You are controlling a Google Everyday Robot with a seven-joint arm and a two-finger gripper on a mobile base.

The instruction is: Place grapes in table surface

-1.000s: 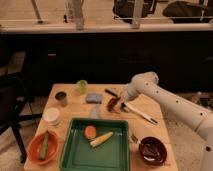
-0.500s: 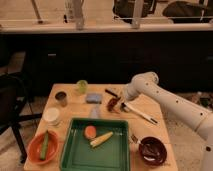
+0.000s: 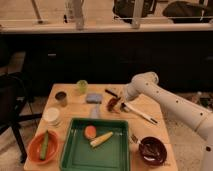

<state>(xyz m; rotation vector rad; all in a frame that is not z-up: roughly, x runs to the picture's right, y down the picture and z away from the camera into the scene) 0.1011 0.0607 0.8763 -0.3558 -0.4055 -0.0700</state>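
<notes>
A: Where's the gripper [image 3: 121, 103] now?

B: Low over the table [image 3: 145, 129], right of centre, at the end of the white arm [image 3: 165, 100] that reaches in from about four o'clock. From a second ago to now the arm has hardly shifted.

A: And the fingers?

B: I cannot tell how far apart they stand; that spot is a dark clump, and I can't say whether anything is held.

A: The grapes [image 3: 113, 103]?

B: Right under the gripper on the bare wood, touching it or nearly so, at about nine o'clock from the fingertips. They sit in the same place as in the earlier views.

A: So what does that mean?

B: My guess is that the grapes are already down on the table and the step is at the letting-go. If so, only lifting clear is left.

A: Anything close by?

B: A sponge [image 3: 93, 98] at nine o'clock from the grapes, a long utensil [image 3: 140, 114] at four o'clock, and the tray [image 3: 125, 150] at six o'clock, well apart.
</notes>
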